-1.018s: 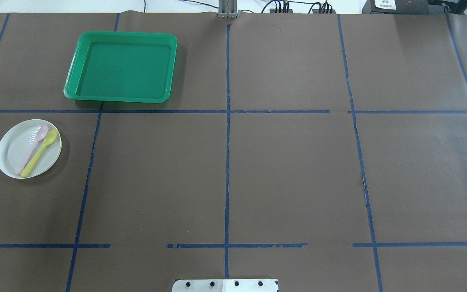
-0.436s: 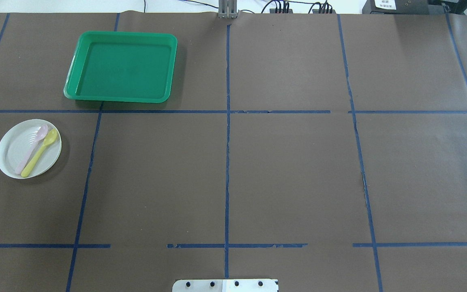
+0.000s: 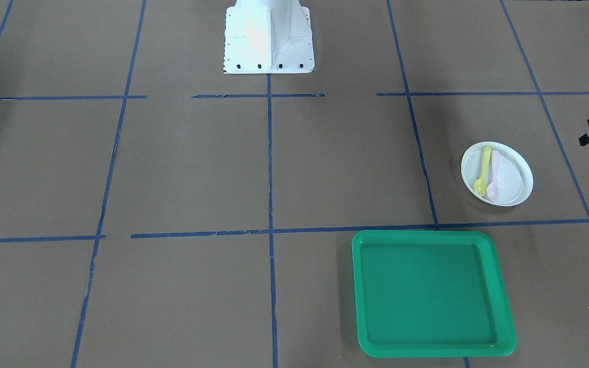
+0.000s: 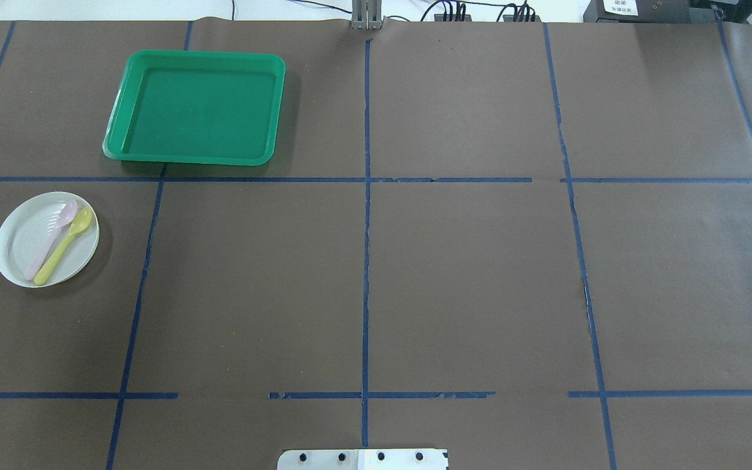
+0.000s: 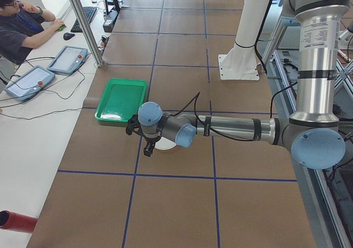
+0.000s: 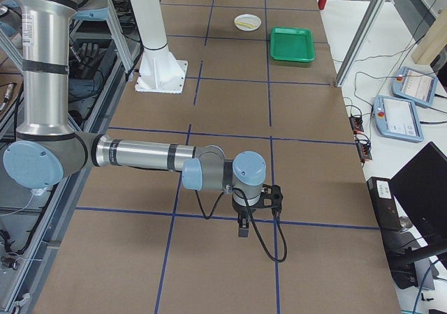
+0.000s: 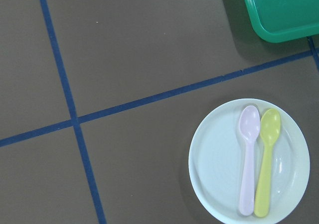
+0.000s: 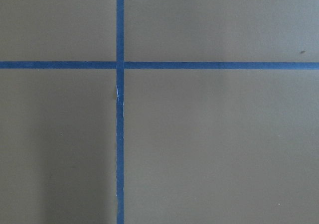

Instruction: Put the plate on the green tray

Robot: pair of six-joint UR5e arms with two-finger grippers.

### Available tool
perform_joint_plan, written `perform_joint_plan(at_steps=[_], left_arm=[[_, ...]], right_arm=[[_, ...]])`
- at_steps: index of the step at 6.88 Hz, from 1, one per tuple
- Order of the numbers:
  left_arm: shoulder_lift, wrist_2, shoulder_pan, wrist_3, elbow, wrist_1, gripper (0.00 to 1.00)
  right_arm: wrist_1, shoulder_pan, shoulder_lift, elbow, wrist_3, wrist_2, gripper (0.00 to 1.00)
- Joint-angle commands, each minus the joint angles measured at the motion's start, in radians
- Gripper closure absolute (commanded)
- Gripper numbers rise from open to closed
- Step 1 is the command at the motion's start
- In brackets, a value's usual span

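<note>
The white plate (image 4: pixel 18 240) lies at the table's left, with a pink spoon (image 4: pixel 49 243) and a yellow spoon (image 4: pixel 62 247) lying on it. The green tray (image 4: pixel 196 156) lies empty beyond it, apart from it. In the left wrist view the plate (image 7: pixel 214 164) is at lower right and the tray's corner (image 7: pixel 284 32) at upper right. My left gripper (image 5: pixel 148 147) hovers over the table beside the plate (image 5: pixel 165 145); I cannot tell whether it is open. My right gripper (image 6: pixel 242 227) hovers far off over bare table; I cannot tell its state.
The robot's white base (image 3: pixel 268 36) stands at the table's near middle. Blue tape lines cross the brown table cover. An operator (image 5: pixel 22 27) sits past the far edge, near two teach pendants (image 5: pixel 67 59) and a metal post (image 5: pixel 83 25).
</note>
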Motion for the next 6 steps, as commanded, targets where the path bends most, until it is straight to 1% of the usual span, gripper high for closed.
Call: perform_joint_plan(at_steps=[1, 2, 4, 6], left_arm=[[-0.002, 0.160, 0.150, -0.311, 0.182, -0.395, 0.00], [-0.002, 0.218, 0.207, -0.412, 0.190, -0.444, 0.00], [-0.007, 0.222, 0.245, -0.456, 0.187, -0.449, 0.00], [-0.010, 0.222, 0.279, -0.458, 0.190, -0.449, 0.00]], right_arm=[[0.001, 0.000, -0.001, 0.001, 0.000, 0.000, 0.00], [0.001, 0.000, -0.001, 0.001, 0.000, 0.000, 0.00], [0.001, 0.000, -0.001, 0.001, 0.000, 0.000, 0.00], [0.001, 0.000, 0.001, 0.001, 0.000, 0.000, 0.00]])
